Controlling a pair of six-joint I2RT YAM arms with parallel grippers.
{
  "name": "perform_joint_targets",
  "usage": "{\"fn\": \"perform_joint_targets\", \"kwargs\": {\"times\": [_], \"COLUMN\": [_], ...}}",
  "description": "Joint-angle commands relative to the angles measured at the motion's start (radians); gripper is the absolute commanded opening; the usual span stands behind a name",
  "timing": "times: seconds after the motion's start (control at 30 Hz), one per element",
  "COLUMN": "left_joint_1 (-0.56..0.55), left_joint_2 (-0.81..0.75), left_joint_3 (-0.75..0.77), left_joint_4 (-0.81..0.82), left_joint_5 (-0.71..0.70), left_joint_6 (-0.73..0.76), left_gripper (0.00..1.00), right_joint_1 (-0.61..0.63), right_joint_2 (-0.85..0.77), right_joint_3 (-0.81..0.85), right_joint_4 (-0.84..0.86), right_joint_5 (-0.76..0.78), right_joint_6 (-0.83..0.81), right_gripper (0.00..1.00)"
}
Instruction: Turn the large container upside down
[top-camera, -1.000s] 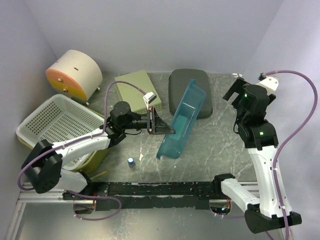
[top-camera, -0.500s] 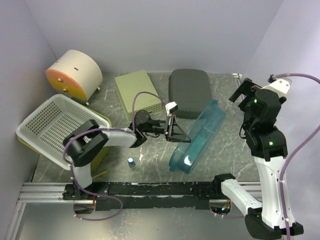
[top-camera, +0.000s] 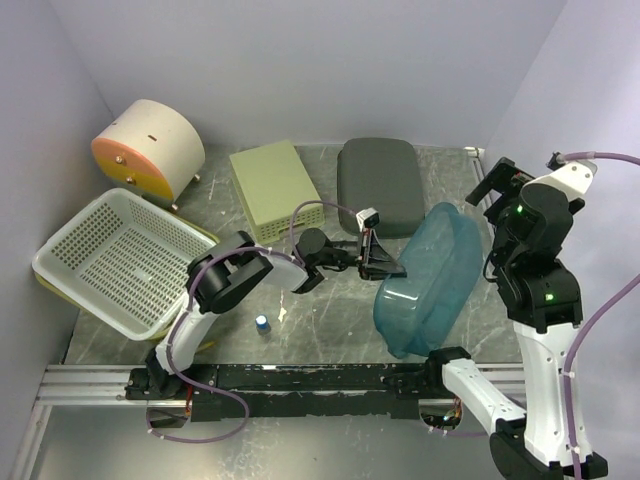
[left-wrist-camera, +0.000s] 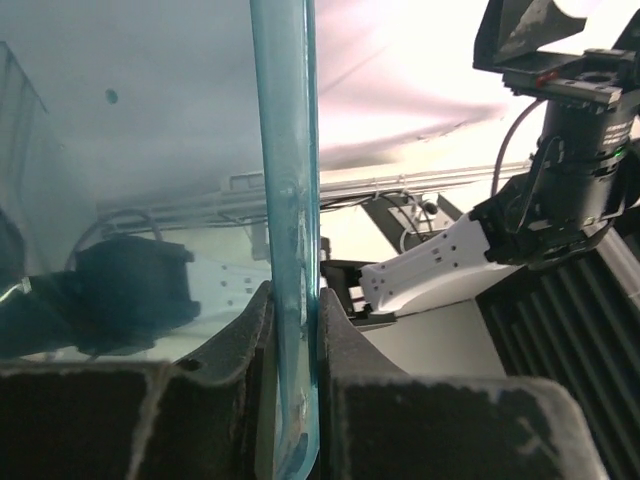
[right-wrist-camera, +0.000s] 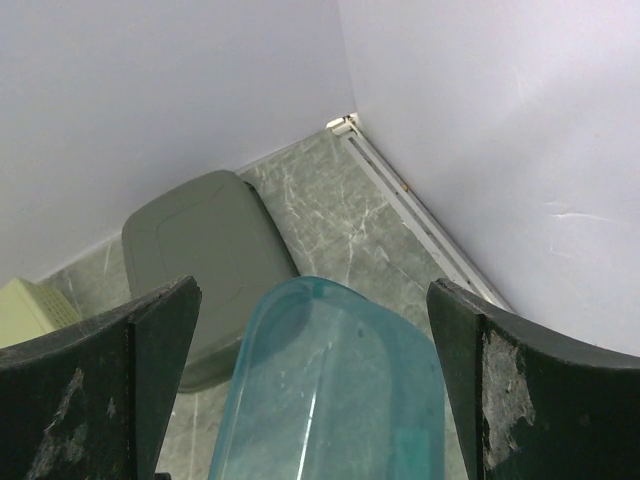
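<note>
The large container (top-camera: 430, 280) is a clear teal plastic tub, now held up on its side and tipping over at the table's right middle. My left gripper (top-camera: 383, 262) is shut on its left rim; in the left wrist view the teal wall (left-wrist-camera: 288, 250) stands upright between my two fingers (left-wrist-camera: 345, 350). My right gripper (top-camera: 500, 185) is open and empty, raised above the tub's far right. In the right wrist view the tub's rounded bottom (right-wrist-camera: 340, 400) lies below my spread fingers (right-wrist-camera: 520, 400).
A grey lid (top-camera: 380, 185) lies at the back, a pale green box (top-camera: 275, 185) to its left. A white mesh basket (top-camera: 115, 255) sits at left, a round beige and orange drum (top-camera: 150, 145) at far left. A small blue-capped bottle (top-camera: 262, 323) stands near the front rail.
My left arm has stretched right and tipped the tub further over on its side, not yet bottom up. The tub has shifted right. My right arm has risen slightly.
</note>
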Motion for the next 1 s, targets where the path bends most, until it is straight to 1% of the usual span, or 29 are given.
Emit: {"fn": "perform_joint_targets", "kwargs": {"times": [0.0, 0.03, 0.07, 0.17, 0.2, 0.27, 0.33, 0.4, 0.47, 0.5, 0.57, 0.63, 0.73, 0.83, 0.9, 0.97], "left_joint_1": [0.028, 0.04, 0.051, 0.08, 0.087, 0.097, 0.106, 0.107, 0.1, 0.095, 0.081, 0.065, 0.058, 0.058, 0.057, 0.058], "left_joint_2": [0.04, 0.04, 0.04, 0.046, 0.049, 0.043, 0.022, -0.017, -0.066, -0.09, -0.131, -0.164, -0.211, -0.269, -0.307, -0.36], "left_joint_3": [-0.056, -0.076, -0.091, -0.106, -0.111, -0.117, -0.116, -0.097, -0.051, -0.021, 0.046, 0.108, 0.145, 0.17, 0.205, 0.229], "left_joint_4": [0.064, 0.012, -0.03, -0.121, -0.134, -0.176, -0.275, -0.467, -0.732, -0.92, -1.163, -1.334, -1.47, -1.569, -1.647, -1.72], "left_joint_5": [0.053, 0.049, 0.048, 0.074, 0.081, 0.092, 0.093, 0.082, 0.044, 0.015, -0.066, -0.138, -0.21, -0.297, -0.359, -0.425], "left_joint_6": [0.198, 0.243, 0.29, 0.36, 0.371, 0.409, 0.492, 0.631, 0.815, 0.911, 1.083, 1.203, 1.301, 1.355, 1.389, 1.415], "left_gripper": [0.19, 0.26, 0.37, 0.59, 0.65, 0.73, 0.81, 0.86, 0.9, 0.91, 0.93, 0.94, 0.95, 0.95, 0.95, 0.95], "right_joint_1": [-0.003, -0.003, -0.003, -0.003, -0.003, -0.003, -0.003, -0.003, -0.003, -0.004, -0.004, -0.005, -0.004, -0.023, -0.072, -0.156], "right_joint_2": [-0.008, -0.015, -0.019, -0.014, -0.011, -0.011, -0.01, 0.003, 0.021, 0.035, 0.069, 0.096, 0.18, 0.286, 0.372, 0.46], "right_joint_3": [-0.02, -0.031, -0.041, -0.061, -0.068, -0.091, -0.114, -0.135, -0.165, -0.179, -0.205, -0.249, -0.277, -0.259, -0.222, -0.187], "right_joint_4": [-0.008, -0.003, -0.002, -0.026, -0.034, -0.037, -0.038, -0.042, -0.031, -0.025, -0.017, 0.032, 0.084, 0.148, 0.187, 0.218], "right_joint_5": [0.006, -0.002, -0.013, -0.037, -0.048, -0.075, -0.111, -0.155, -0.209, -0.237, -0.269, -0.322, -0.369, -0.39, -0.42, -0.505], "right_joint_6": [0.015, 0.017, 0.02, 0.04, 0.052, 0.069, 0.085, 0.107, 0.11, 0.11, 0.123, 0.124, 0.14, 0.145, 0.171, 0.223], "right_gripper": [0.98, 0.98, 0.98, 0.98, 0.98, 0.98, 0.98, 0.98, 0.98, 0.98, 0.99, 1.0, 1.0, 1.0, 1.0, 1.0]}}
